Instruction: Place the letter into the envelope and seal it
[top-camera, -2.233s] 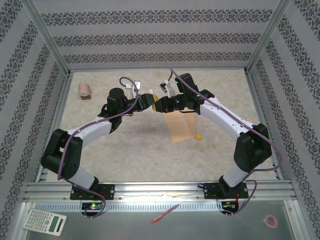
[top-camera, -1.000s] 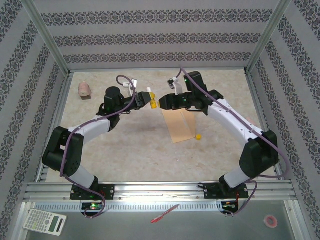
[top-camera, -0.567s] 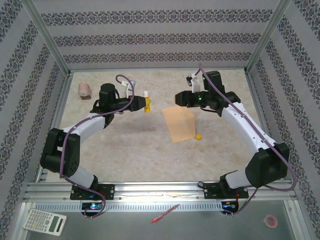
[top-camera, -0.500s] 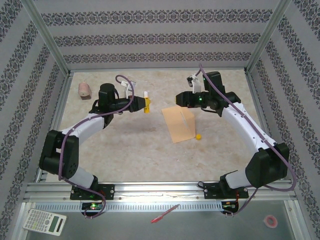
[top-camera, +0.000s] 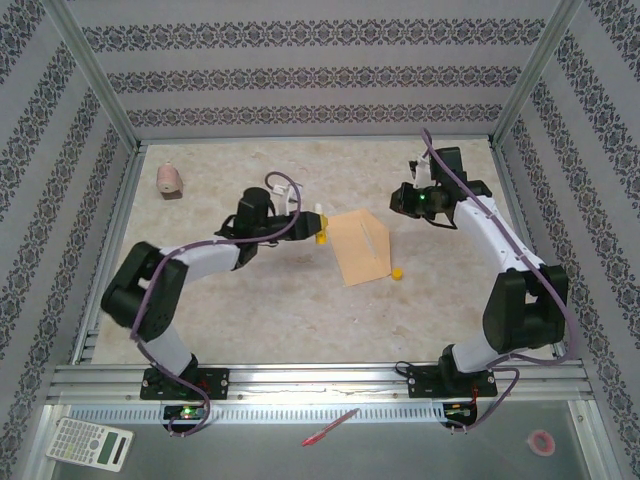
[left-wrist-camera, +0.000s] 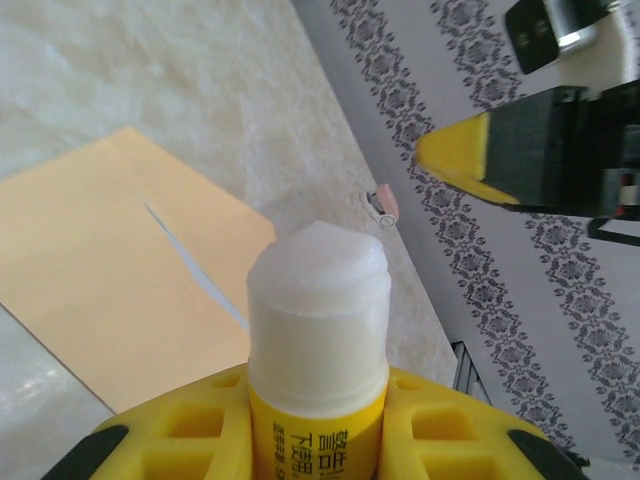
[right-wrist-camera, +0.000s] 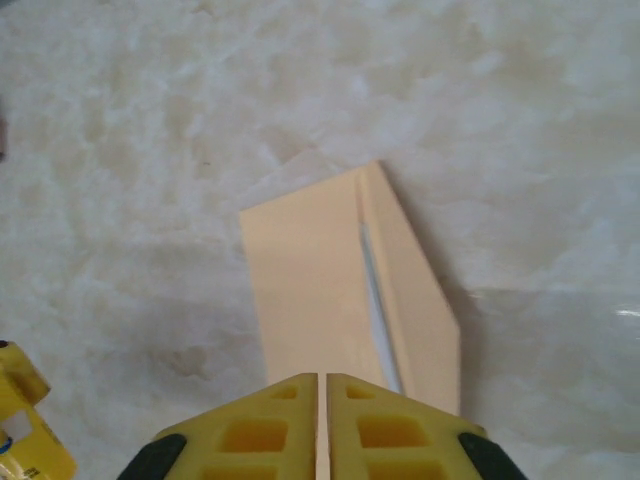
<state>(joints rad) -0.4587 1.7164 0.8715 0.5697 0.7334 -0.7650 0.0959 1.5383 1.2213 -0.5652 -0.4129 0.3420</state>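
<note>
The envelope (top-camera: 360, 250) lies on the table (top-camera: 260, 300), just ahead of both grippers. A thin white edge, seemingly the letter (right-wrist-camera: 376, 300), shows along its flap crease. The left gripper (top-camera: 308, 229) grasps an uncapped glue stick (left-wrist-camera: 318, 300), its tip beside the envelope. The right gripper (right-wrist-camera: 322, 382) hovers above, clenched on nothing.

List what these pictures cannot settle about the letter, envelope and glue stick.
- Letter: a white sliver; the envelope hides the rest, right wrist view.
- Glue stick: lower body cut off by the bottom edge, left wrist view.
- Envelope's near end: behind the right tool, right wrist view.
</note>
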